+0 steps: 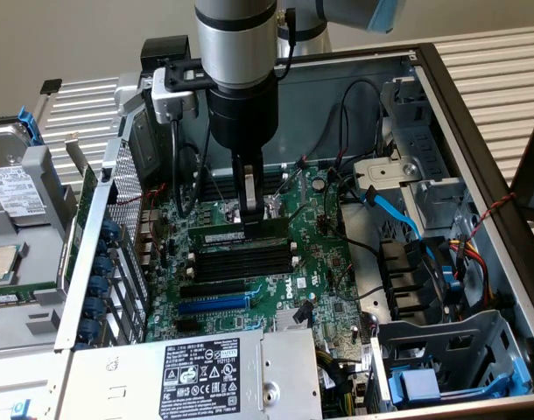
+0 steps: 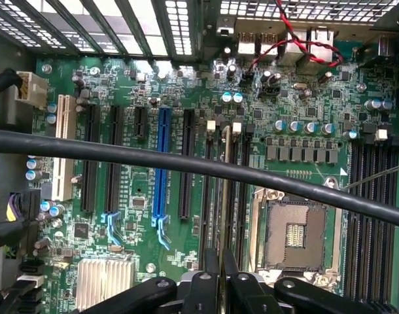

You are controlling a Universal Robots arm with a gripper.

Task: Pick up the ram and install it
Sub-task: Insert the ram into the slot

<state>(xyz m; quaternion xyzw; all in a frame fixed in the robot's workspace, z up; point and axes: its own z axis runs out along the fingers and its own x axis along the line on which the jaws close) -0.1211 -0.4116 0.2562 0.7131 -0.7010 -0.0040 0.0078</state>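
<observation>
In the exterior view the ram [image 1: 236,234], a thin green stick with a white label, stands on edge, level over the bank of black memory slots [image 1: 245,260] on the green motherboard [image 1: 315,271]. My gripper [image 1: 252,210] comes straight down from above and is shut on the stick's top edge near its middle. The wrist view looks down the two black fingers [image 2: 203,288]; the ram [image 2: 222,196] appears edge-on between them, lined up along the long black slots [image 2: 233,196] beside the CPU socket [image 2: 294,232]. Whether the stick touches a slot I cannot tell.
The open computer case has a power supply [image 1: 206,372] at the front, a drive cage [image 1: 442,359] with blue and black cables at the exterior view's right, and a metal card bracket wall [image 1: 109,262] at its left. A blue slot [image 1: 213,305] lies nearer the front. A black cable [image 2: 186,160] crosses the wrist view.
</observation>
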